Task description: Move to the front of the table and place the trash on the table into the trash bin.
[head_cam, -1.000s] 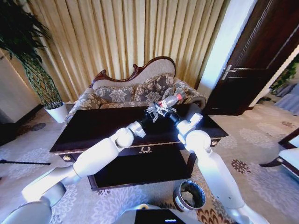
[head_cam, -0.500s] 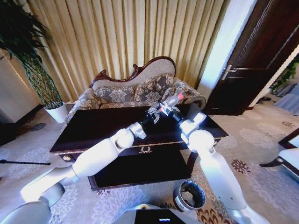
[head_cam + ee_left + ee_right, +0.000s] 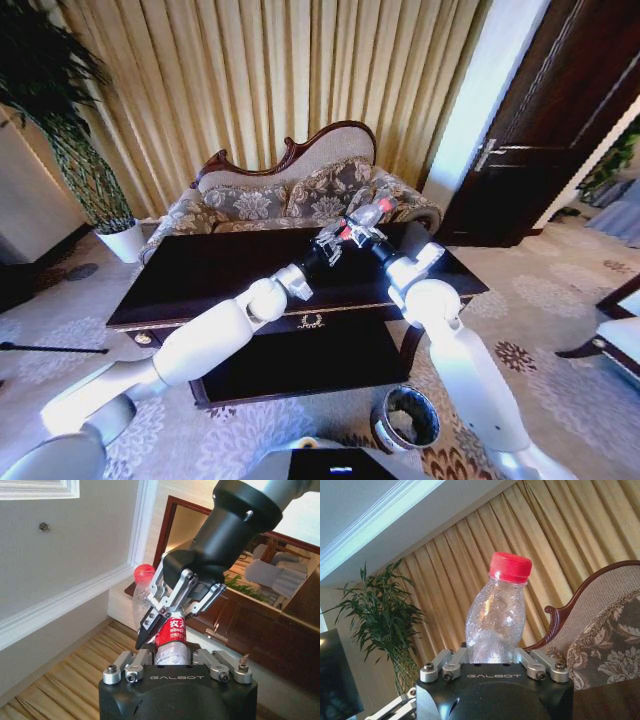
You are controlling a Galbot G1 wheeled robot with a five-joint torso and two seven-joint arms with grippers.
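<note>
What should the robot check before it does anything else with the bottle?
1. Bottle off the table: ok, it is up in the air over the far side.
2. Right claw gripping the bottle: not yet, still closing around it.
3. Left claw gripping: ok; it sits at the bottle's bottom end.
4. Red cap on: ok.
5. Trash bin ready: ok, upright on the floor near the right arm, top open.
6. Other trash on the table: cannot tell.
</note>
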